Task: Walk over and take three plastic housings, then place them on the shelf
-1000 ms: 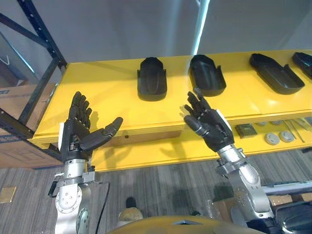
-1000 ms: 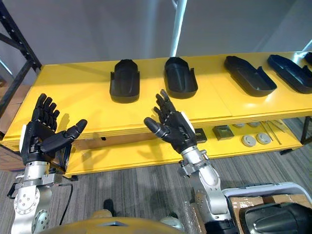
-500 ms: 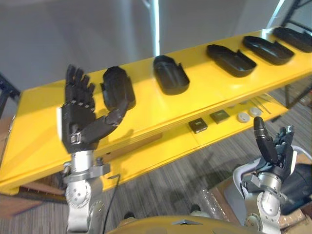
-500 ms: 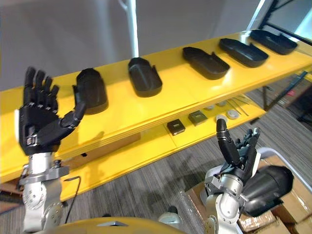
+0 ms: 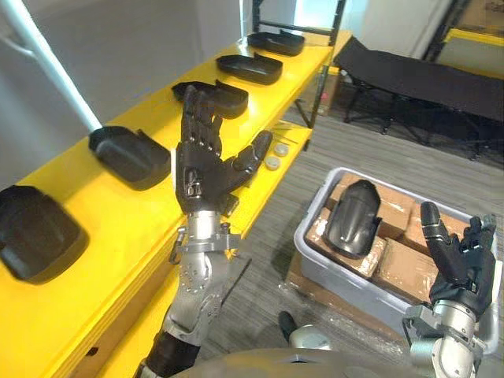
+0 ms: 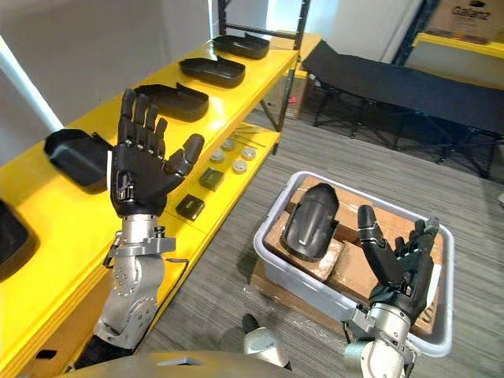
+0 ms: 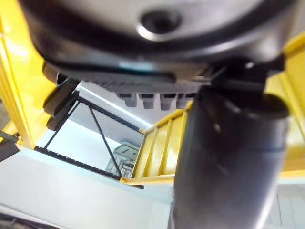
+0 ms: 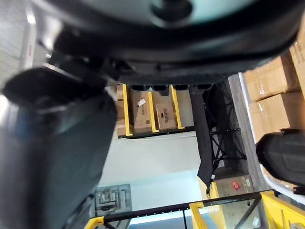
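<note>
the nearest plastic housing (image 6: 311, 220) lies dome-up in a grey bin (image 5: 331, 279) on the floor, resting on the cardboard boxes (image 5: 398, 264) packed inside it. more housings (image 5: 130, 156) sit in a spaced row along the top of the yellow shelf (image 5: 102, 205). neither hand has one: the left hand (image 6: 142, 169) is raised in front of the shelf with fingers straight and spread, nothing in it, and the right hand (image 6: 398, 264) is up near the bin's front edge, also spread wide and empty.

judging by this, the step in hand is the approach for a pick from the bin, with that pick not yet begun. the next move calls for closing on the bin and bringing a hand low to the housing. its smooth curved shell looks likelier to slip than its rim, so a grip over an edge seems safer.

the shelf's lower board carries small round discs (image 6: 240, 165) and dark square parts (image 6: 189, 207). the floor is grey striped carpet (image 6: 228, 260), with a black cot (image 5: 425, 75) further off beside more racking.
</note>
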Robot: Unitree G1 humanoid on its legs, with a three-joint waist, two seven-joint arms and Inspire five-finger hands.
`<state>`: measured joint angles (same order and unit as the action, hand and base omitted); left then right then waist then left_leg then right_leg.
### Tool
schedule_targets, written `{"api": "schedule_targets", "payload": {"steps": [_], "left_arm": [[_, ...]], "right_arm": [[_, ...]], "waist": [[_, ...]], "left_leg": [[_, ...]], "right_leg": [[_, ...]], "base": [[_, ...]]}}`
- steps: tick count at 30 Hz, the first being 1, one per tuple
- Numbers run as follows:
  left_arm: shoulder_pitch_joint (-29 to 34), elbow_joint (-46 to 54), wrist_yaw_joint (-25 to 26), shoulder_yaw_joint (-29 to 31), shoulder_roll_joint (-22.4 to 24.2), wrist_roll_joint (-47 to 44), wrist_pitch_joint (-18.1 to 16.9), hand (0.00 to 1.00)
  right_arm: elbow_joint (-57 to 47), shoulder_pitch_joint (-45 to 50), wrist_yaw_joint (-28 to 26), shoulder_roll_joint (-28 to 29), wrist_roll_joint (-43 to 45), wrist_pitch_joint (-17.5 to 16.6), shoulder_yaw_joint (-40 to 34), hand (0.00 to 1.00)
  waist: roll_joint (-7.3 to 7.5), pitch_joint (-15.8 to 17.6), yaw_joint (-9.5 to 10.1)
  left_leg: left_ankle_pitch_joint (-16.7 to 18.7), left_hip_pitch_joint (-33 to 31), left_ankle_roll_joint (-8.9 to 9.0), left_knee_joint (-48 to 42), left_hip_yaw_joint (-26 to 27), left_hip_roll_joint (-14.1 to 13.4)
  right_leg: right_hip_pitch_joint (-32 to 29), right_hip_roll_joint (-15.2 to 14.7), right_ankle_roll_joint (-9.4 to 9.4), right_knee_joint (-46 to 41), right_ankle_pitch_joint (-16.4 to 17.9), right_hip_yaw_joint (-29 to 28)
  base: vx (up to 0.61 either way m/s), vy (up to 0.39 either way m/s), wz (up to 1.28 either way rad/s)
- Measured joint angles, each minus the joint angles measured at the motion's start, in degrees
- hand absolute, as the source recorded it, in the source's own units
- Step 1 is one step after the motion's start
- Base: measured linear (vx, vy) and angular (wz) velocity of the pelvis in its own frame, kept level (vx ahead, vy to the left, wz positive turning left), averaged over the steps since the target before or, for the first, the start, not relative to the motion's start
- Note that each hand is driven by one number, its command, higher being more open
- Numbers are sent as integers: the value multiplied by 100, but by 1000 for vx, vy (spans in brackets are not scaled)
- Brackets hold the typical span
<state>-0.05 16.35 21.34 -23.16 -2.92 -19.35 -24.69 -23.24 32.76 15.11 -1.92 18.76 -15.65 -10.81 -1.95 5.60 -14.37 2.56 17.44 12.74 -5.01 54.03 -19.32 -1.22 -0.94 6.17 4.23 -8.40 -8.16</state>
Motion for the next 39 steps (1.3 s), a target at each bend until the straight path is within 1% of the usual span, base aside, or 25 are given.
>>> {"api": "schedule_targets", "payload": {"steps": [2, 4, 5, 6, 7, 8, 9, 12, 16, 20, 21, 22, 23, 24, 26, 28, 30, 32, 33, 34, 35, 36, 37, 38, 39], "left_arm": [[-7, 0, 22, -24, 32, 46, 18, 100], [22, 51, 81, -12, 16, 231, 147, 100], [107, 195, 112, 47, -60, 227, 281, 100], [189, 297, 125, 85, -63, 228, 337, 100], [426, 545, 139, 143, -106, 228, 386, 100], [646, 741, 52, 196, -154, 228, 386, 100], [761, 847, -15, 257, -171, 227, 386, 100], [1085, 1036, -212, 635, -208, 158, 366, 100], [1298, 1036, -373, 704, -212, 68, 292, 100], [1436, 1037, -587, 341, -270, 71, 108, 100], [1488, 1039, -589, 285, -360, 99, 103, 100], [1524, 1035, -593, 272, -394, 130, 105, 100], [1561, 1038, -590, 280, -395, 147, 105, 100], [1588, 1041, -561, 389, -409, 150, 117, 100], [1570, 982, -507, 524, -411, 136, 146, 100], [1555, 851, -507, 650, -439, 21, 147, 100], [1549, 623, -576, 808, -497, -311, 243, 100], [1596, 484, -650, 889, -539, -538, 265, 100], [1606, 430, -654, 914, -560, -611, 262, 100], [1614, 405, -654, 928, -590, -750, 263, 100], [1614, 345, -649, 947, -583, -757, 263, 100], [1613, 295, -633, 939, -503, -751, 283, 100], [1605, 245, -622, 919, -403, -751, 322, 100], [1580, 106, -538, 784, -210, -769, 477, 100], [1624, 81, -522, 561, -136, -806, 554, 100]], "right_arm": [[-20, -118, -106, -5, -2, -6, 158, 100], [0, -382, -225, -9, -13, -2, 552, 100], [87, -599, -299, -26, -43, -1, 801, 100], [178, -746, -326, -71, -44, 0, 905, 100], [415, -1068, -353, -187, -55, 4, 1068, 100], [641, -1280, -339, -264, -76, 21, 1157, 100], [748, -1373, -333, -286, -162, 36, 1181, 100], [1043, -1455, -202, -284, -440, 131, 1311, 100], [1044, -1244, -26, -256, -381, 146, 1488, 100], [580, -383, -34, -25, -361, 116, 1561, 100], [471, -92, -166, -37, -128, 41, 1560, 100], [473, -46, -236, -59, 31, 15, 1554, 100], [476, -60, -260, -72, 141, 9, 1535, 100], [490, -208, -281, -94, 240, -2, 1589, 100], [580, -489, -188, -244, 172, -9, 1908, 100], [898, -899, -48, -374, -5, -33, 2284, 100], [1530, -1479, 119, -370, -290, 22, 2712, 100], [1782, -1568, 184, -294, -388, 71, 2795, 100], [1837, -1566, 198, -244, -421, 71, 2788, 100], [1870, -1499, 200, -230, -436, 71, 2788, 100], [1897, -1439, 173, -285, -443, 83, 2737, 100], [1898, -1491, 153, -427, -503, 155, 2594, 100], [1907, -1540, 147, -537, -505, 202, 2516, 100], [1978, -1571, 146, -783, -499, 282, 2340, 100], [2085, -1530, 145, -959, -482, 299, 2117, 100]], "waist": [[3, 1, 22], [1, 14, 265], [-3, 44, 425], [27, 83, 533], [-112, 50, 738], [-209, 54, 832], [-256, 49, 898], [-158, 143, 1210], [-31, 234, 1278], [143, 531, 1275], [223, 575, 1247], [234, 607, 1225], [162, 632, 1246], [115, 643, 1263], [87, 634, 1285], [67, 610, 1338], [56, 593, 1482], [71, 580, 1557], [105, 575, 1560], [183, 558, 1554], [245, 516, 1543], [152, 523, 1470], [44, 553, 1388], [-149, 570, 1212], [-151, 568, 1108]], "left_leg": [[48, -50, -114, -76, -167, -27], [345, -309, -788, -444, -1300, -20], [706, -493, -1160, -774, -2252, 46], [939, -571, -1188, -889, -2860, 198], [1262, -711, -1240, -1037, -3716, 477], [1363, -710, -1177, -1038, -4150, 516], [1389, -716, -1133, -1031, -4232, 554], [1462, -851, -1005, -1050, -4253, 750], [1664, -911, -752, -1157, -4508, 862], [2089, -947, -757, -1889, -4355, 992], [2194, -1031, -829, -2164, -4224, 1047], [2188, -1060, -864, -2210, -4093, 1054], [2144, -1097, -916, -2197, -3975, 985], [2037, -1197, -946, -2190, -3731, 866], [1914, -1212, -912, -2150, -3646, 717], [1832, -1224, -824, -2125, -3570, 540], [1672, -1329, -572, -2088, -3476, 231], [1530, -1463, -318, -2094, -3483, -44], [1457, -1515, -177, -2096, -3506, -169], [1373, -1517, -11, -2076, -3517, -272], [1246, -1497, 150, -2009, -3558, -437], [1096, -1519, 132, -1917, -3646, -638], [987, -1542, 81, -1892, -3750, -747], [642, -1643, -275, -1890, -3934, -887], [106, -1700, -606, -1942, -3951, -896]], "right_leg": [[-17, 29, -4, 2, -2, -14], [-75, 79, -75, 5, -14, -226], [-82, 92, -185, 6, 1, -381], [-106, 94, -191, 2, -3, -493], [-183, 120, -222, -26, -44, -645], [-224, 197, -164, -62, -80, -664], [-276, 192, -141, -98, -96, -695], [-380, -35, 6, -102, -194, -682], [-471, -119, 63, -356, -167, -623], [-683, -137, 105, -1036, -100, -617], [-688, -242, 52, -928, -46, -588], [-744, -395, -27, -916, 178, -247], [-872, -500, -303, -1013, 393, 86], [-1252, -699, -391, -1806, 453, 611], [-1351, -922, -491, -2701, 528, 802], [-1246, -1162, -503, -3098, 605, 799], [-1190, -1633, -507, -3437, 628, 783], [-1135, -1848, -496, -3534, 620, 794], [-1052, -1912, -413, -3446, 567, 857], [-894, -1938, -203, -3218, 414, 1016], [-688, -1850, 567, -2992, 1009, 1398], [-672, -1664, 715, -2893, 1523, 1685], [-687, -1544, 674, -2903, 1682, 1743], [-733, -1339, 538, -2986, 1752, 1766], [-732, -1275, 411, -2976, 1798, 1748]], "base": [[-56, -36, -12], [-81, -29, -41], [-80, 34, -59], [-105, 144, -79], [-110, 204, -66], [-102, 187, -55], [-67, 144, -20], [-76, 132, 7], [-88, 113, 10], [-195, 95, -44], [-278, 140, -67], [-289, 129, -62], [-260, 45, -78], [-229, 14, -66], [-160, -28, -44], [-84, -89, -39], [-73, -242, -41], [-12, -399, -21], [29, -461, -21], [55, -521, -29], [70, -564, -49], [73, -571, -50], [59, -555, -33], [62, -576, -22], [48, -463, -19]]}}
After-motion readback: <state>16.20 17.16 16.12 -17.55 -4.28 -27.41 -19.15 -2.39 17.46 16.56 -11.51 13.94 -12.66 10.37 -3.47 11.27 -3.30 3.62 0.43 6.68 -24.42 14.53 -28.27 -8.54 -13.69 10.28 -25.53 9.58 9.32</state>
